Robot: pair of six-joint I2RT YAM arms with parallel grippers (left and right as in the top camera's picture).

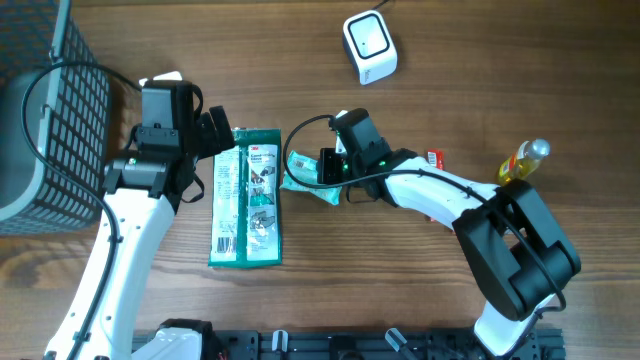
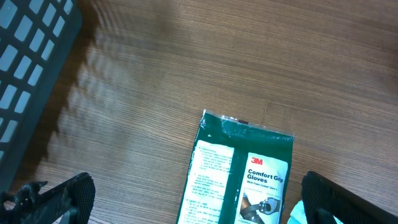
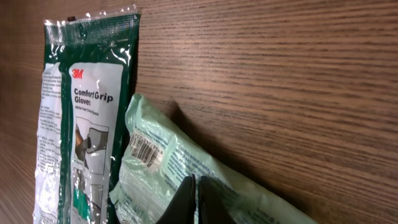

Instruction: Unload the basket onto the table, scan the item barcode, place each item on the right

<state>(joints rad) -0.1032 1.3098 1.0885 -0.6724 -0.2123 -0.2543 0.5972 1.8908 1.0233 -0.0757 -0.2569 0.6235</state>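
Jaws of the right gripper (image 3: 194, 193) are pinched closed on the pale green pouch (image 3: 163, 171), its barcode (image 3: 143, 149) facing up, its long axis pointing at the gloves pack (image 1: 247, 195). The scanner (image 1: 370, 46) sits well apart up the worktop (image 1: 500, 70), nearest this arm. The left gripper (image 1: 218, 135) gapes wide, holding nothing.

Table (image 1: 480, 90): wood, visible grain, satin-matt finish.
Gloves pack (image 1: 247, 200): dark green plastic film, glossy, crinkled at top seal; white printed panels.
Pale green pouch (image 3: 161, 168): thin plastic film, wrinkled, soft sheen.
Basket (image 1: 60, 110): dark grid, matt; material unclear.
Scanner (image 1: 370, 45): white plastic, smooth.
Bottle (image 1: 522, 162): yellow, translucent, glossy.
Arm shells (image 1: 130, 240): white, smooth, slight gloss.
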